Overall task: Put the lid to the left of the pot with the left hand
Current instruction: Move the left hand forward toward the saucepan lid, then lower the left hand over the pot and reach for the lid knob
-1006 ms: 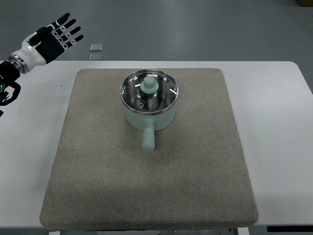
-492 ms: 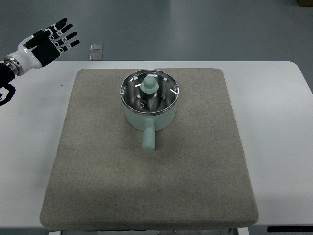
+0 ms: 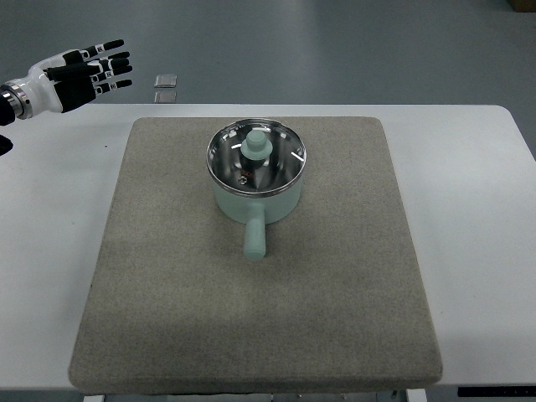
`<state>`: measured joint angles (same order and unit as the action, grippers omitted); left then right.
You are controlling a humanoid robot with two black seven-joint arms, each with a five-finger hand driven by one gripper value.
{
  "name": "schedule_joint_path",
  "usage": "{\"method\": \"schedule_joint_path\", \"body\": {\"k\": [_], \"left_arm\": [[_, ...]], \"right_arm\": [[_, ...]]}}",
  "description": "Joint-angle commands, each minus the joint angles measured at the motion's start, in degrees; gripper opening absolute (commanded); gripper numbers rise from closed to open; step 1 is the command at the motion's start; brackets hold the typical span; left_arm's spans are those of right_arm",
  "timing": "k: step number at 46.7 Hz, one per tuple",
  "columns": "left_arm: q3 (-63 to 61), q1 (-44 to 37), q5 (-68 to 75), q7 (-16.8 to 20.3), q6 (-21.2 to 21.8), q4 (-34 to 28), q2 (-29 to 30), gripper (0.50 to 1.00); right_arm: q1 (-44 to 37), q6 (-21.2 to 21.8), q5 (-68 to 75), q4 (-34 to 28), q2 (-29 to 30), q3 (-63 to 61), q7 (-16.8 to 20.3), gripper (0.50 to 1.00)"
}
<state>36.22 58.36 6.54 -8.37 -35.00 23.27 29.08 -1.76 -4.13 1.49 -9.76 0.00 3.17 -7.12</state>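
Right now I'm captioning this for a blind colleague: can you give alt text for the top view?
A pale green pot with its glass lid on sits on a grey mat over a white table. The left hand hovers open at upper left, well clear.

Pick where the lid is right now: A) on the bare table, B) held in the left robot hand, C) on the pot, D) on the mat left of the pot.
C: the lid sits on the pot, while the left robot hand is far off, open and empty.
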Motion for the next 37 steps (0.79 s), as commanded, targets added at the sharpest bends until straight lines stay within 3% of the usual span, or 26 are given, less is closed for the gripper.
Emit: {"method": "schedule_joint_path", "body": {"k": [1,8,17,23,37], "left_arm": [[0.1,0.7,3.8,1.2,0.0,0.5,0.6,0.992],[0.1,1.8,14.5,8.4,0.0,3.5,1.3,0.992],[0.5,2.8,32.6,17.4,0.0,14.3,5.1,0.992],[0.9,4.2,42.1,19.1,0.0,20.8,6.3,0.992],[0.1,10.3,65.1,19.1,0.0,30.1,5.7,0.990]], "right_arm": [[0.0,0.0,0.0,0.0,0.0,0.0,0.0,0.924],[0.0,0.0,0.0,0.0,0.0,0.0,0.0,0.924],[0.0,0.0,0.0,0.0,0.0,0.0,0.0,0.924],[0.0,0.0,0.0,0.0,0.0,0.0,0.0,0.924],[0.0,0.0,0.0,0.0,0.0,-0.1,0.0,0.924]]}}
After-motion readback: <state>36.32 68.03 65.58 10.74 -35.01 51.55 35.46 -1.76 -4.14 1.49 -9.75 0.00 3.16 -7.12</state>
